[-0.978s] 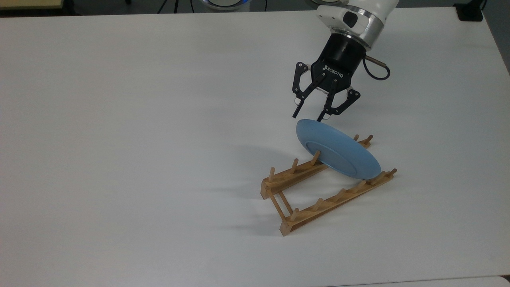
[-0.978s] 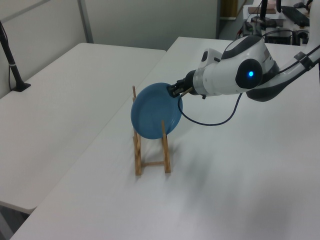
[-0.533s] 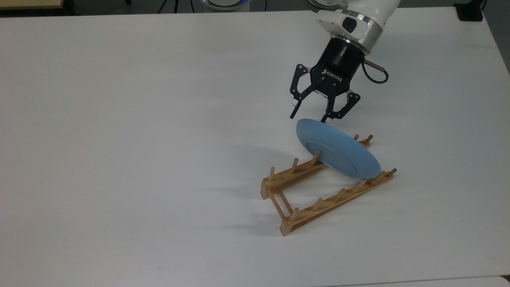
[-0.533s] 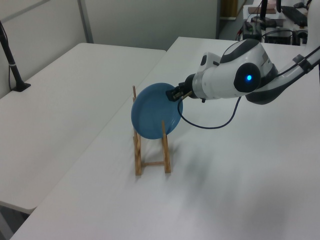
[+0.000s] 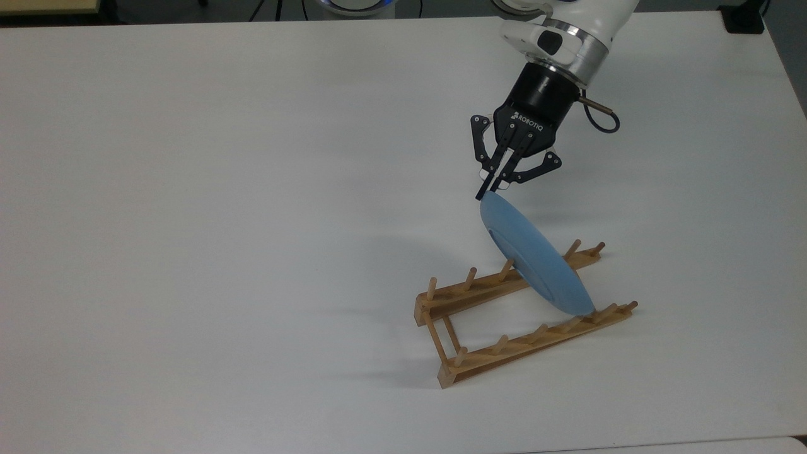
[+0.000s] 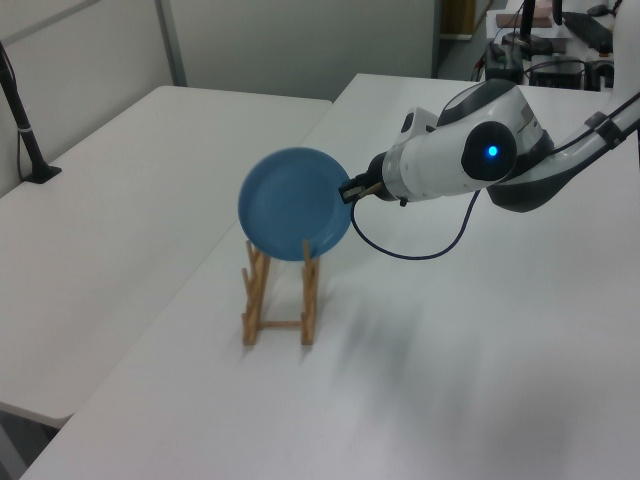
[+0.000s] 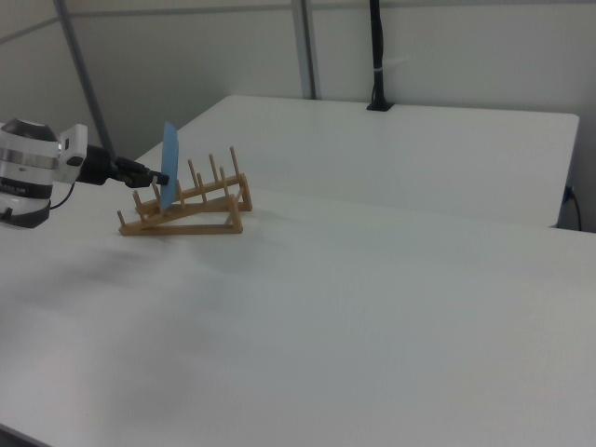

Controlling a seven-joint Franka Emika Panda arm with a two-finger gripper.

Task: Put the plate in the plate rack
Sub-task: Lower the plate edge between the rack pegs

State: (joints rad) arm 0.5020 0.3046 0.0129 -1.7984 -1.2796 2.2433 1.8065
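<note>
The plate (image 5: 536, 261) stands nearly on edge in the plate rack (image 5: 504, 321) on a white surface (image 5: 220, 221), with a second white table (image 6: 130, 170) and grey partition walls behind. The hand (image 5: 490, 189) pinches the plate's side rim with its fingers pressed together. The left view shows the plate's round face (image 6: 295, 204); the right view shows it edge-on (image 7: 169, 177), between pegs near the rack's (image 7: 186, 209) lower end.
</note>
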